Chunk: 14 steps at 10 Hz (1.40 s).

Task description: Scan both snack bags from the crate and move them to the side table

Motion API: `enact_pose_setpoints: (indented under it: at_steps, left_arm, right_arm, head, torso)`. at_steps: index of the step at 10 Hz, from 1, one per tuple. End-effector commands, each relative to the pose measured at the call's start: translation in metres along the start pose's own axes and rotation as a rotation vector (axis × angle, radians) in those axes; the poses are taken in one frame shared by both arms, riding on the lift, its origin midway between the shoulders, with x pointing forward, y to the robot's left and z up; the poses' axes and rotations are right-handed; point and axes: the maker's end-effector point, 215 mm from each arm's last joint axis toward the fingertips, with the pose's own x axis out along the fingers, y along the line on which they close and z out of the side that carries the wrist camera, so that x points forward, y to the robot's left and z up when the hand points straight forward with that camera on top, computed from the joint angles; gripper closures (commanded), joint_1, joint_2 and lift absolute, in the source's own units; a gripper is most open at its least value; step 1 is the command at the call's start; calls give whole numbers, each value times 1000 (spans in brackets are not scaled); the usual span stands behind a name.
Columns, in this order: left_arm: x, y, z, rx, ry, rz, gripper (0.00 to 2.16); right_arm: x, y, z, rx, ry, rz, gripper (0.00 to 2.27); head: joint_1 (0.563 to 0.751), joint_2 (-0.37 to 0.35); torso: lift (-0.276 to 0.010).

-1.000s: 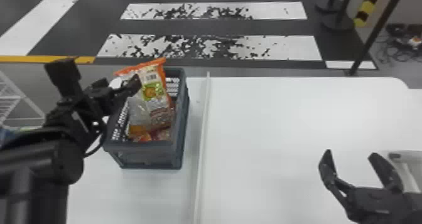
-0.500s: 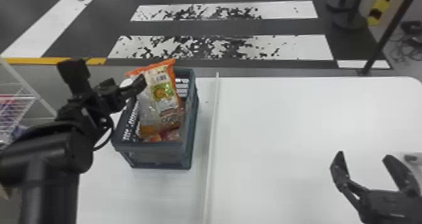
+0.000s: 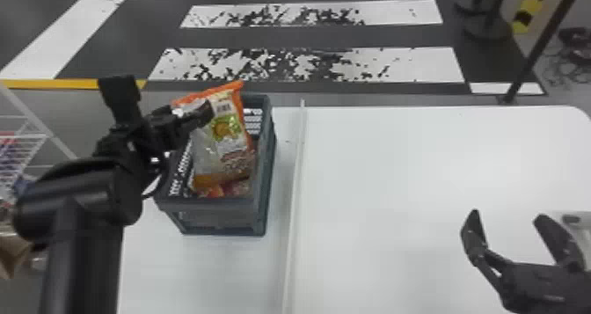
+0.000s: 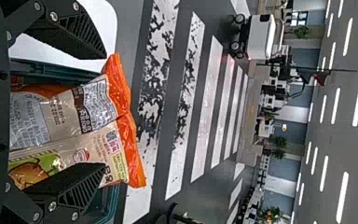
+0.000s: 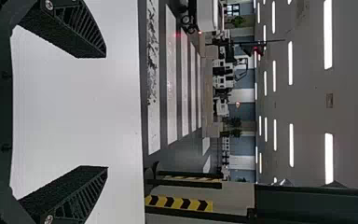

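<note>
Left gripper [image 3: 164, 95] nearer to snack bag [image 3: 226, 135] in crate [image 3: 220, 218]

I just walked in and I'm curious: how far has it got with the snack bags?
No move looks done: one bag leans in the crate, with what looks like another beneath. Nothing seems gripped: the left pincer is open at the upper bag; the right pincer is open too. Both moves appear left. I can't tell about scanning.

The snack bag [image 3: 228, 133] mostly hides what may be a second bag [image 3: 238, 188] in the crate [image 3: 215, 205].
</note>
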Motion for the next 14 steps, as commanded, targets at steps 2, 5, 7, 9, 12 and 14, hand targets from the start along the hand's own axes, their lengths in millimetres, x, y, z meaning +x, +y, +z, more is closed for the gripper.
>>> enact_pose_setpoints:
  at_steps: [2, 5, 7, 9, 12, 14]
  left_arm:
    - [9, -15, -10, 34, 44, -13, 245]
    - [8, -13, -25, 43, 88, -5, 350]
    - [7, -15, -31, 53, 111, -25, 765]
    - [3, -7, -56, 63, 196, 24, 2142]
    - [-18, -5, -43, 78, 159, 31, 2138]
    - [-42, -14, -8, 82, 87, 23, 2138]
  right_arm:
    - [0, 0, 0, -1, 0, 1, 66]
    - [1, 0, 0, -3, 2, 2, 66]
    - [2, 2, -1, -1, 6, 4, 66]
    - [2, 1, 0, -3, 5, 4, 66]
    - [2, 0, -1, -4, 8, 5, 66]
    - [2, 1, -1, -4, 8, 6, 66]
  head:
    - [695, 90]
    - [695, 77]
    - [695, 76]
    - [695, 76]
    - [695, 83]
    - [695, 87]
  torso:
    - [-75]
    - [-75]
    - [-75]
    - [-75]
    - [-75]
    - [-75]
